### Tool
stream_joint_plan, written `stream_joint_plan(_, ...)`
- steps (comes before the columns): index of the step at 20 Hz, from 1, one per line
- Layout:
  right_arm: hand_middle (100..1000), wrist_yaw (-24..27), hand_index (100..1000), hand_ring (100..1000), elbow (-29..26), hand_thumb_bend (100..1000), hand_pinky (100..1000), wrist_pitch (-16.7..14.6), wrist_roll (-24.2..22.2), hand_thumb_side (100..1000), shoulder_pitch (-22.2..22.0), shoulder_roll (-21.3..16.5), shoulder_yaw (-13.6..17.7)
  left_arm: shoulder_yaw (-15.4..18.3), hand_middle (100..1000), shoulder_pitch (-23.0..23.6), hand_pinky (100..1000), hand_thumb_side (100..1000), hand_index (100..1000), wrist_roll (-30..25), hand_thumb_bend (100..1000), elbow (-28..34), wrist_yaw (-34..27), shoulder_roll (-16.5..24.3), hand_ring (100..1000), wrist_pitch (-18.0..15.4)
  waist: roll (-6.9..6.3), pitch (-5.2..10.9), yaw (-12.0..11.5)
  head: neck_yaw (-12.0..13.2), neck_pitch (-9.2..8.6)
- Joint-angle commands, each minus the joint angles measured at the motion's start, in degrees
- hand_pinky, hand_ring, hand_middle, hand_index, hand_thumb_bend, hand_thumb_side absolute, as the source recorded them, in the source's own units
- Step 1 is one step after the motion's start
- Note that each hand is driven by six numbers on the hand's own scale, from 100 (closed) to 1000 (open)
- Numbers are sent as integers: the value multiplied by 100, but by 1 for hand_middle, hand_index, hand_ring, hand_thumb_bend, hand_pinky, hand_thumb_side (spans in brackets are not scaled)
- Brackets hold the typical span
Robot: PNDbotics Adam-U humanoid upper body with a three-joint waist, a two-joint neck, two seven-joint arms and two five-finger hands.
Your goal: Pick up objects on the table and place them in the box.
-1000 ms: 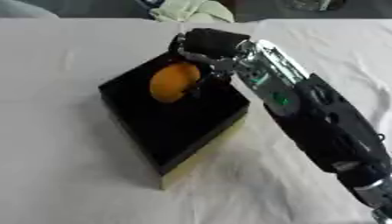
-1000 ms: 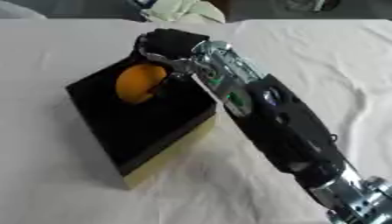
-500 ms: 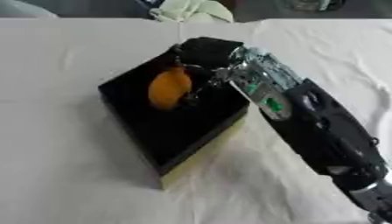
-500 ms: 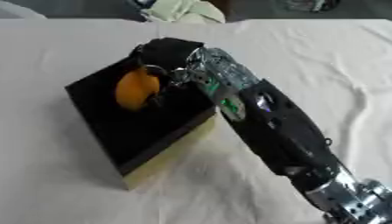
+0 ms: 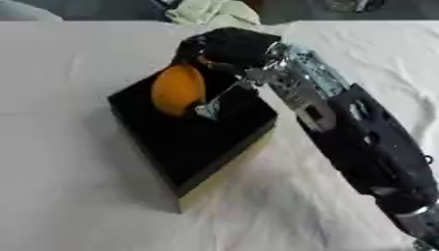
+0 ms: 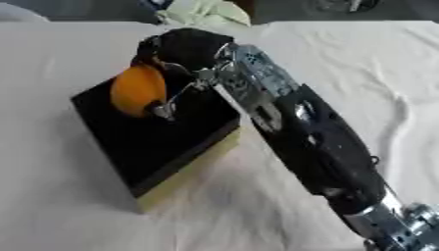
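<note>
Gripping one orange object (image 5: 178, 89), right hand (image 5: 225, 49) over one box (image 5: 193, 135).

A smooth round orange object (image 5: 178, 89) is over the far left part of a black rectangular box (image 5: 193, 139). Its far side sits close to the box's far corner. The fingers of the black and silver right hand (image 5: 225, 48) curl round it from the right. Whether its underside touches the box floor cannot be told. The box lies skewed on the white cloth, one corner pointing near, with a dark inside and a pale yellow outer wall showing along its near right side.
</note>
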State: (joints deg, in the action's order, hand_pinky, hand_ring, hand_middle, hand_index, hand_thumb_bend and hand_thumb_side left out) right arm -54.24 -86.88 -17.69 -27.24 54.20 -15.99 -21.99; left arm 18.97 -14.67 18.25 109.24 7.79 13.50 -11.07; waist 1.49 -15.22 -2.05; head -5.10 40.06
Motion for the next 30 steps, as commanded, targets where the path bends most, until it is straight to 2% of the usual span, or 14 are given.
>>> stream_joint_plan(1,786,242,877,755,-505,181,761,151,119,523,62,-242,299,18,632,-43,437,645,497,14,165,115,-10,92,472,-10,-40,131,13,34,-67)
stream_joint_plan(4,777,455,871,734,-913,169,749,415,297,473,-13,-453,608,23,632,-35,437,644,497,26,164,110,-6,102,472,-13,-54,142,41,65,-70)
stream_joint_plan(7,759,857,861,707,-1269,131,733,709,437,433,-111,-688,927,26,632,-35,437,643,497,33,164,105,-2,107,472,-18,-67,148,74,86,-72)
stream_joint_plan(9,726,1161,846,674,-1477,100,715,940,567,374,-203,-850,1150,34,632,-23,436,644,496,39,161,98,5,117,471,-22,-79,148,98,121,-75)
stream_joint_plan(12,671,1625,812,635,-1519,100,689,1148,564,420,-285,-995,1240,32,632,-13,436,645,495,42,163,83,11,122,471,-33,-93,147,129,143,-82)
stream_joint_plan(14,639,1794,793,610,-1475,100,670,1267,621,371,-314,-1068,1284,28,632,-10,435,644,494,33,161,78,12,110,470,-42,-111,142,134,140,-92)
stream_joint_plan(18,606,2111,770,588,-1496,100,662,1386,738,356,-370,-1171,1410,58,632,11,435,645,494,63,159,52,21,130,470,-53,-124,128,147,173,-94)
stream_joint_plan(22,621,1990,778,604,-1256,100,673,1145,391,359,-247,-1151,1129,44,632,2,435,647,494,44,158,55,22,108,469,-52,-116,122,129,145,-86)
stream_joint_plan(23,628,1896,782,615,-1140,100,678,1035,264,386,-226,-1123,998,41,632,-4,435,647,494,41,160,59,19,103,470,-51,-110,117,113,128,-89)
stream_joint_plan(26,628,1623,778,622,-651,100,674,729,-68,423,-186,-958,623,33,632,-18,435,650,493,28,158,66,11,86,469,-40,-90,103,69,97,-79)
stream_joint_plan(28,631,1481,779,630,-372,100,674,598,-140,416,-174,-853,486,32,632,-23,435,653,493,19,157,73,7,78,469,-33,-76,93,48,89,-72)
stream_joint_plan(30,636,1306,781,635,-68,100,676,492,-210,448,-170,-697,331,26,632,-26,434,654,492,7,157,80,2,65,468,-24,-57,81,20,82,-69)
